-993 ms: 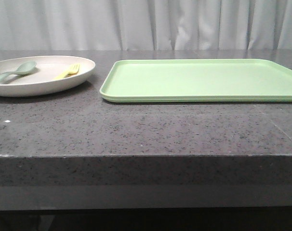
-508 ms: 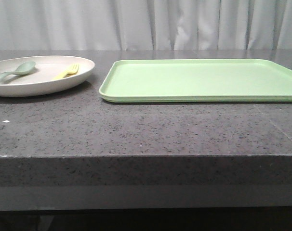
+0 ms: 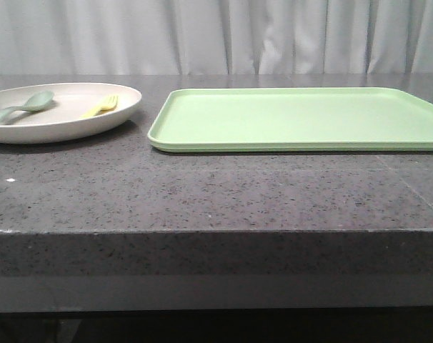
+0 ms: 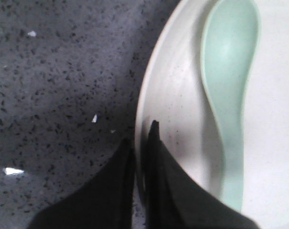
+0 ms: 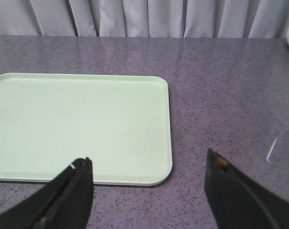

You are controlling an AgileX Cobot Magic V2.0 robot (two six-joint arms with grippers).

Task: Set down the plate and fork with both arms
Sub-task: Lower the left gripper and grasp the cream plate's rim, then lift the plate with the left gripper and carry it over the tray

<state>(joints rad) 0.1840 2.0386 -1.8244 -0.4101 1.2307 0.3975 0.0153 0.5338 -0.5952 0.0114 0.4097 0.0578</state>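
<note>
The cream plate [image 3: 59, 123] rests on the dark stone table at the far left of the front view. The small yellow fork [image 3: 101, 106] lies in it near its right side. In the left wrist view my left gripper [image 4: 140, 136] is shut on the plate's rim [image 4: 143, 102], one finger outside the plate and one inside. My right gripper [image 5: 148, 157] hangs open over the table by the tray's corner, holding nothing. Neither gripper shows in the front view.
A pale grey-green spoon [image 3: 20, 107] lies in the plate beside the fork, its handle end close to my left fingers. A flat light-green tray [image 3: 295, 118] lies right of the plate; its corner [image 5: 159, 167] lies under my right gripper. A grey curtain hangs behind.
The dark piece of my left arm at the front view's left edge beside the plate is no longer there. The plate, fork, spoon and tray have hardly moved.
</note>
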